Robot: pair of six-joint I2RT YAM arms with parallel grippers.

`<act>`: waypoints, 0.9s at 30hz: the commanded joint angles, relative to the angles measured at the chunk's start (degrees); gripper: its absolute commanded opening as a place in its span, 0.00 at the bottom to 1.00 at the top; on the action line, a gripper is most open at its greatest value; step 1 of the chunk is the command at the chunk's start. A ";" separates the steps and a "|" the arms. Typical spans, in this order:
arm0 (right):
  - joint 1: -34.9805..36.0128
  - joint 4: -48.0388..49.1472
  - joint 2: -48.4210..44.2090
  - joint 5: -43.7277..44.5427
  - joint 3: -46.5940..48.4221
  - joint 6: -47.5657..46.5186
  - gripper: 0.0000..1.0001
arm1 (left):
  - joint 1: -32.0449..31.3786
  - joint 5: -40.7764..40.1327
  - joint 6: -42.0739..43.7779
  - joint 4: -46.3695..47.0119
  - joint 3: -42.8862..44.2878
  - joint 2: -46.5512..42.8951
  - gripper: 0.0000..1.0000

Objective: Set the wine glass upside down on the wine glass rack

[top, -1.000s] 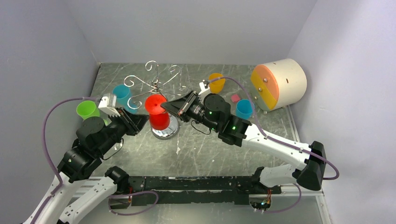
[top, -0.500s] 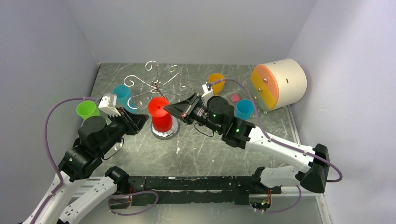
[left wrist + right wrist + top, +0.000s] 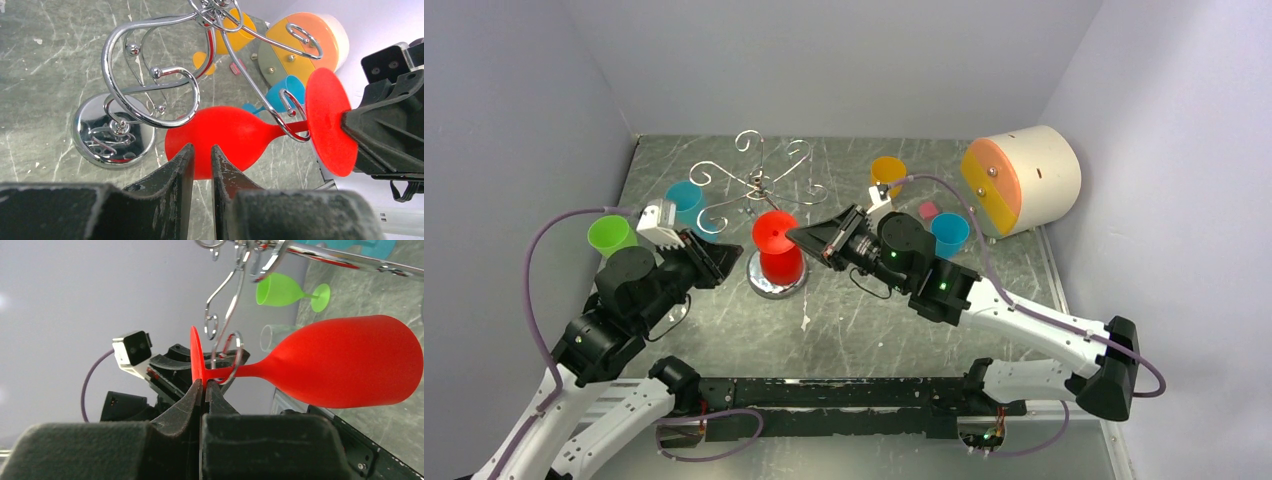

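The red wine glass [image 3: 776, 250] hangs upside down, foot on top, over the round base of the silver wine glass rack [image 3: 762, 185]. Its stem sits in the scroll loop of a rack arm [image 3: 227, 357]. My right gripper [image 3: 796, 237] is shut on the edge of the glass's foot [image 3: 196, 357]; the fingertips [image 3: 204, 385] pinch the thin disc. My left gripper [image 3: 736, 262] is just left of the bowl, its jaws almost closed with nothing between them. In the left wrist view the bowl [image 3: 225, 135] lies just beyond the gripper [image 3: 202, 150], with the rack base [image 3: 112, 130] to its left.
A green glass [image 3: 611, 235] and a teal glass [image 3: 686, 200] stand left of the rack. An orange glass [image 3: 887, 172], a blue glass [image 3: 947, 232] and a small pink piece [image 3: 928, 210] are to its right. A cream drum with an orange face [image 3: 1021, 178] sits back right.
My right gripper has carried the red glass a little to the right and nearer, above the rack base. The left gripper has hardly moved.
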 commanded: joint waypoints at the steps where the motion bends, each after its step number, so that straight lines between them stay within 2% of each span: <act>1: -0.77 0.32 -1.25 1.02 -2.24 0.50 0.03 | 0.12 -1.15 0.93 -0.24 -0.52 0.49 0.24; 5: -1.11 -1.01 -1.28 1.65 -2.16 1.78 0.17 | 0.11 -0.86 0.46 -0.43 -0.68 0.17 0.26; 9: -1.18 -1.37 -1.51 1.74 -2.35 2.35 0.20 | 0.09 -0.25 0.19 -0.56 -0.50 -0.43 0.31; 12: -1.17 -1.40 -2.08 1.94 -2.56 2.10 0.24 | 0.13 -0.33 0.08 -1.41 -0.03 -0.73 0.43; 15: -1.16 -1.33 -2.86 2.39 -3.23 1.77 0.33 | 0.09 0.13 0.27 -2.61 0.48 -1.40 0.56; 17: -1.20 -1.84 -3.46 2.78 -3.32 0.91 0.39 | 0.14 0.34 0.67 -3.38 0.52 -2.05 0.61; 22: -1.25 -2.75 -6.90 3.64 -6.43 -4.23 0.60 | 0.15 -0.27 2.21 -6.86 0.85 -4.08 0.62; 25: -1.23 -3.34 -10.48 5.31 -10.43 -5.20 0.75 | 0.09 -2.57 2.29 -10.62 2.85 -5.58 0.69; 27: -1.20 -4.95 -12.81 6.55 -12.44 -7.78 0.91 | 0.11 -4.33 2.27 -12.61 3.83 -6.95 0.75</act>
